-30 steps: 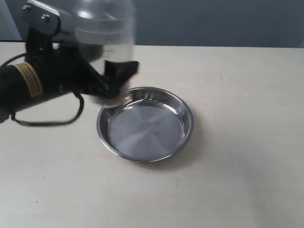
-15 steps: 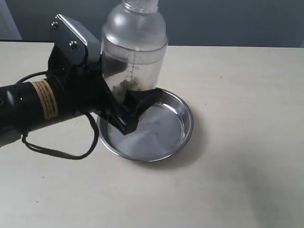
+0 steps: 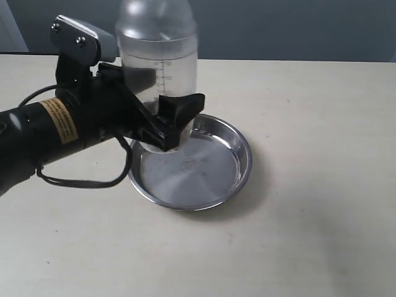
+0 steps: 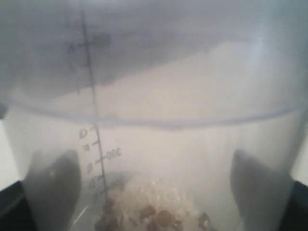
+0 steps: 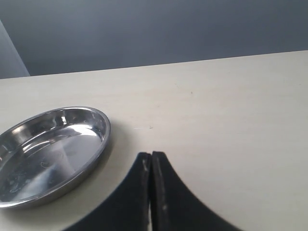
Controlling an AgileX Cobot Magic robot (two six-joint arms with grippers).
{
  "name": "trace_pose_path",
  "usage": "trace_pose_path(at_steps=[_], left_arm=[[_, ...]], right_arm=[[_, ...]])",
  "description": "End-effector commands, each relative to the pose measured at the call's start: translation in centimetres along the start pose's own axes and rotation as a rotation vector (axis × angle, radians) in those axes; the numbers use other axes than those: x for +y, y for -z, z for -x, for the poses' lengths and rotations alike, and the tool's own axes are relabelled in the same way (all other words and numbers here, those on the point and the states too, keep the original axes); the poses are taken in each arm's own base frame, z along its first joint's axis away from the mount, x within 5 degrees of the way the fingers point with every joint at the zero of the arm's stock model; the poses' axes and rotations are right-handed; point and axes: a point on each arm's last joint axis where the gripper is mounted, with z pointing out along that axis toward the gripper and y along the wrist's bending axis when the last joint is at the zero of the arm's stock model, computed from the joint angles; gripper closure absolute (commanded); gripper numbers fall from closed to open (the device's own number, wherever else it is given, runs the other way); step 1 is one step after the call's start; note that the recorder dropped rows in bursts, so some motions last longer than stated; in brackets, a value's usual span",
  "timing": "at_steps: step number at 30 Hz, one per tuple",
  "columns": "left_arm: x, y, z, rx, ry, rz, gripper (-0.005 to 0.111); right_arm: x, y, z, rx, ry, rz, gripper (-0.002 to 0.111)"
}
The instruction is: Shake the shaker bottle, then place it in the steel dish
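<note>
— Where's the bottle [image 3: 158,55]?
— Your left gripper [image 3: 162,111] clamps it low, upright, with the base over the dish [image 3: 241,158] rim nearest that arm. I can't tell if it touches.
— What's left?
— Setting it down and releasing, I judge. Whether the shaking is finished doesn't show.
— Obstacles?
— None: the dish is empty, and your right gripper [image 5: 151,192] is pressed closed, holding nothing, well apart over the table [image 3: 309,235]

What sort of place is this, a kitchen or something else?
Probably a robot test bench rather than a kitchen: a bare pale table, a plain grey wall, and a black robot arm holding a shaker bottle at the rim of a steel dish.
</note>
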Motion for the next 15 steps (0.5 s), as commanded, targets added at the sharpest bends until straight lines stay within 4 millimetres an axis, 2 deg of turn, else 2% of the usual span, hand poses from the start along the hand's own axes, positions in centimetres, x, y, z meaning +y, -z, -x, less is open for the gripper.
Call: trace_pose_path(at_steps=[1, 3, 5, 8, 9, 12, 14, 15], left_arm=[[-1.6, 0.6, 2.4, -0.241, -0.022, -0.162, 0.107], [-0.9, 0.4, 2.1, -0.182, -0.025, -0.109, 0.107], [0.9, 0.3, 1.0, -0.054, -0.033, 0.024, 0.107], [3.8, 0.7, -0.1, 0.039, 0.234, 0.271, 0.107], [3.8, 0.7, -0.2, 0.042, 0.225, 0.270, 0.107], [0.8, 0.2, -0.1, 0.044, -0.013, 0.015, 0.107], [-2.3, 0.5, -0.3, 0.024, -0.262, -0.303, 0.107], [-2.8, 0.7, -0.4, 0.019, -0.335, -0.373, 0.107]], right_arm=[[0.0, 0.0, 0.1, -0.012, 0.010, -0.001, 0.109], [0.0, 0.0, 0.1, -0.012, 0.010, -0.001, 0.109], [0.0, 0.0, 0.1, -0.012, 0.010, -0.001, 0.109], [0.0, 0.0, 0.1, -0.012, 0.010, -0.001, 0.109], [0.0, 0.0, 0.1, -0.012, 0.010, -0.001, 0.109], [0.0, 0.0, 0.1, -0.012, 0.010, -0.001, 0.109], [0.0, 0.0, 0.1, -0.012, 0.010, -0.001, 0.109], [0.0, 0.0, 0.1, -0.012, 0.010, -0.001, 0.109]])
